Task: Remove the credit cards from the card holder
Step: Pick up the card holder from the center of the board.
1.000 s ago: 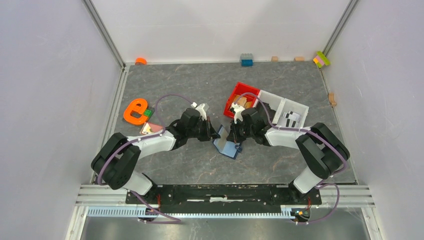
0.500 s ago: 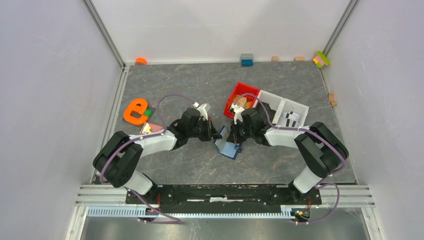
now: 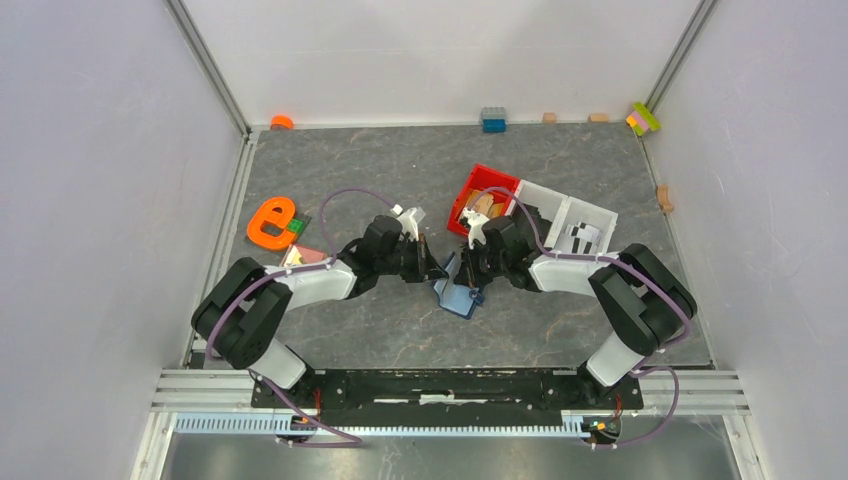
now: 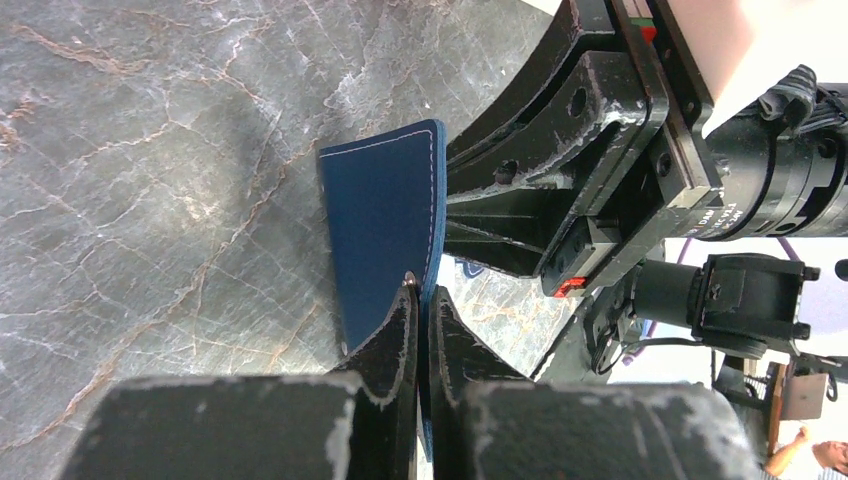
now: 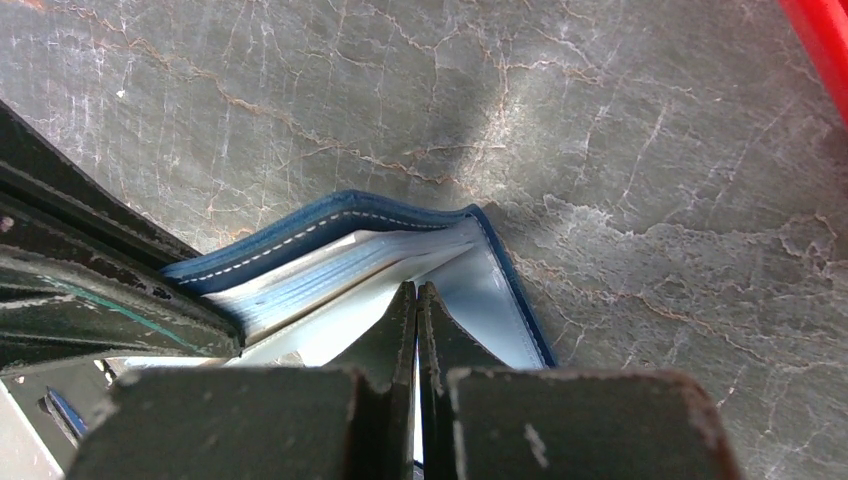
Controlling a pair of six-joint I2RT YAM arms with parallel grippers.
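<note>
We hold the card holder (image 3: pixel 455 293) propped open just beside the red tray (image 3: pixel 500 177). The left gripper (image 4: pixel 420 295) is clamped on its navy cover to steady it. The right gripper (image 5: pixel 416 292) is closed tight among the pale pockets, and we cannot tell whether it pinches a card.

Navy-blue card holder (image 3: pixel 458 294) half-open, one flap raised, pale-blue pockets inside; pinkish credit card (image 3: pixel 306 256) flat, well apart leftward

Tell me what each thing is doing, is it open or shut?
card holder, partly open, pinched by both grippers.
left gripper, shut on its navy cover.
right gripper, shut on its inside flap.
red tray, holding wooden blocks.
credit card, out, lying flat.
</note>
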